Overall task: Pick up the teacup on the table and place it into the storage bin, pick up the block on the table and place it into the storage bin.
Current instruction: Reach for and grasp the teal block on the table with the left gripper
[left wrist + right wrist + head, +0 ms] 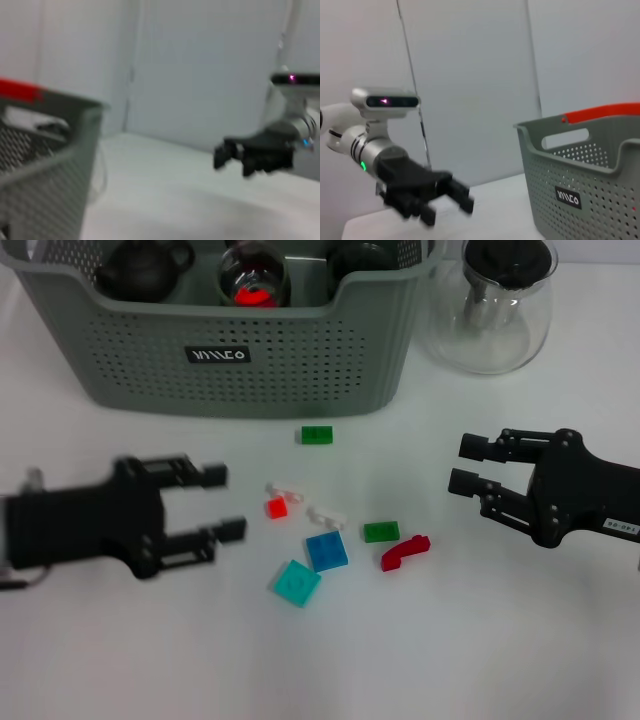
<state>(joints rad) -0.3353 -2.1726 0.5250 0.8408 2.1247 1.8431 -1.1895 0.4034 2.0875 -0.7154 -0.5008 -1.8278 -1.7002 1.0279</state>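
Note:
The grey-green storage bin [250, 360] stands at the back of the table and holds a dark teapot [145, 270], a glass cup with red in it [255, 285] and another dark vessel [360, 258]. No teacup shows on the table. Loose blocks lie in front of the bin: green [315, 434], small red [277, 507], blue [327, 551], teal [296, 583], green [381, 531], red [404, 552]. My left gripper [225, 502] is open and empty, left of the blocks. My right gripper [464, 464] is open and empty, right of them.
A clear glass pot with a black lid [495, 305] stands right of the bin. Clear white pieces [325, 515] lie among the blocks. The left wrist view shows the bin [45, 165] and the right gripper [250, 152]; the right wrist view shows the bin [585, 185] and the left gripper [450, 195].

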